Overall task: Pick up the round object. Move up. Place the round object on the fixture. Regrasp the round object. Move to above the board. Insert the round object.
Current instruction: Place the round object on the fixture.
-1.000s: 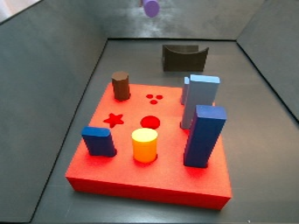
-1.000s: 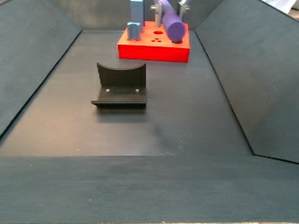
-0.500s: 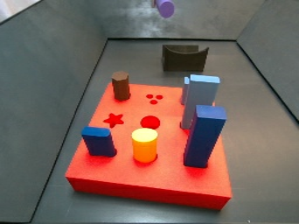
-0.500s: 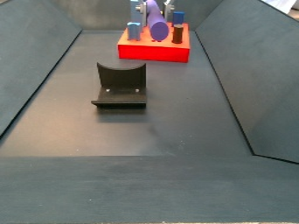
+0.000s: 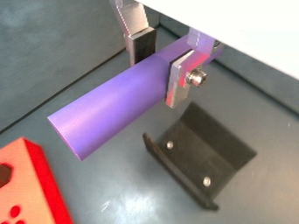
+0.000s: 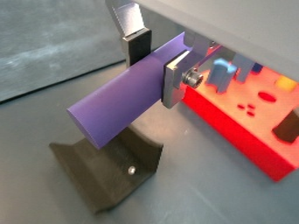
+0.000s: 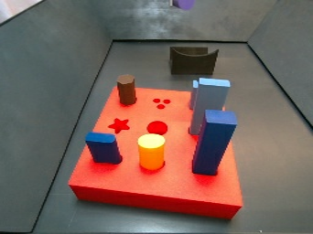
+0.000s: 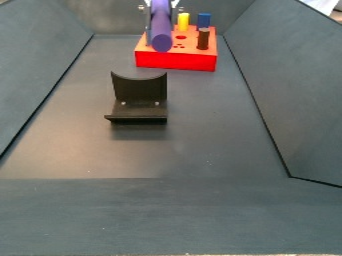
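The round object is a long purple cylinder (image 5: pixel 117 109), lying crosswise between the silver fingers, and my gripper (image 5: pixel 160 66) is shut on it. Both wrist views show this grip, with the gripper (image 6: pixel 156 66) high above the floor. Below the cylinder (image 6: pixel 122 109) lies the dark fixture (image 5: pixel 198 162) with its curved notch, also seen in the side views as the fixture (image 8: pixel 138 97) and the fixture (image 7: pixel 192 59). The red board (image 7: pixel 159 169) carries pegs and has a round hole (image 7: pixel 156 128). In a side view the cylinder (image 8: pixel 160 25) hangs in front of the board (image 8: pixel 177 58).
On the board stand a brown peg (image 7: pixel 126 89), a yellow peg (image 7: pixel 150 151) and blue blocks (image 7: pixel 214 140). Sloping grey walls (image 8: pixel 40 90) enclose the dark floor on both sides. The board's edge (image 6: pixel 251 118) is close to the fixture (image 6: pixel 105 171).
The gripper has carried the purple cylinder sideways across the bin, to the left in one side view and to the right in the other. Board and fixture have not moved.
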Available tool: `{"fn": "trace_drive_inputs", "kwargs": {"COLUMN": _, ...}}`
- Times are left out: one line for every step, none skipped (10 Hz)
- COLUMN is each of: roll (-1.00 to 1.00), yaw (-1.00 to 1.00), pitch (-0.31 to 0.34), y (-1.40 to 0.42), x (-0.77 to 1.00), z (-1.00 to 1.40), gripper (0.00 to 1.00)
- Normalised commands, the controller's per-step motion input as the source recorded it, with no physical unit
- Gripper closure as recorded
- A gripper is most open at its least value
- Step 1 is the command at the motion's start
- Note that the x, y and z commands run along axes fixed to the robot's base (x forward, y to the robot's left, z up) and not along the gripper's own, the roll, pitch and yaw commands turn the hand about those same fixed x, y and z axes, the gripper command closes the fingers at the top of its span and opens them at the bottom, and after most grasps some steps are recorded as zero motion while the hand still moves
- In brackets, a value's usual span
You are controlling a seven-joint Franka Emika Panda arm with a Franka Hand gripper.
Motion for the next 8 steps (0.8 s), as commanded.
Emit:
{"fn": "trace_drive_inputs", "kwargs": {"roll": -1.00, "yaw": -0.17, "pitch": 0.015, "y": 0.05, "x": 0.75, "z": -0.01, "gripper": 1.00}}
{"fn": "trace_drive_inputs", "kwargs": {"roll": -1.00, "yaw": -0.16, "pitch": 0.020, "y": 0.05, "x": 0.65, "z": -0.01, "gripper": 1.00}}
{"fn": "trace_drive_inputs", "kwargs": {"roll": -1.00, "yaw": -0.16, "pitch": 0.023, "y": 0.05, "x": 0.59, "z": -0.02, "gripper": 1.00}}
{"fn": "trace_drive_inputs", "kwargs": {"roll": -1.00, "yaw": -0.16, "pitch": 0.029, "y": 0.05, "x": 0.49, "z": -0.02, "gripper": 1.00}}
{"fn": "trace_drive_inputs", "kwargs": {"roll": -0.99, "yaw": -0.16, "pitch": 0.030, "y": 0.05, "x": 0.41, "z": -0.02, "gripper": 1.00}}
{"fn": "trace_drive_inputs", "kwargs": {"roll": -0.77, "yaw": -0.13, "pitch": 0.025, "y": 0.05, "x": 0.30, "z": -0.02, "gripper": 1.00}}
{"fn": "trace_drive_inputs", "kwargs": {"roll": -0.66, "yaw": -0.12, "pitch": 0.022, "y": 0.05, "x": 0.25, "z": -0.02, "gripper": 1.00}}
{"fn": "trace_drive_inputs", "kwargs": {"roll": -0.43, "yaw": -0.10, "pitch": 0.023, "y": 0.05, "x": 0.15, "z": -0.02, "gripper": 1.00}}
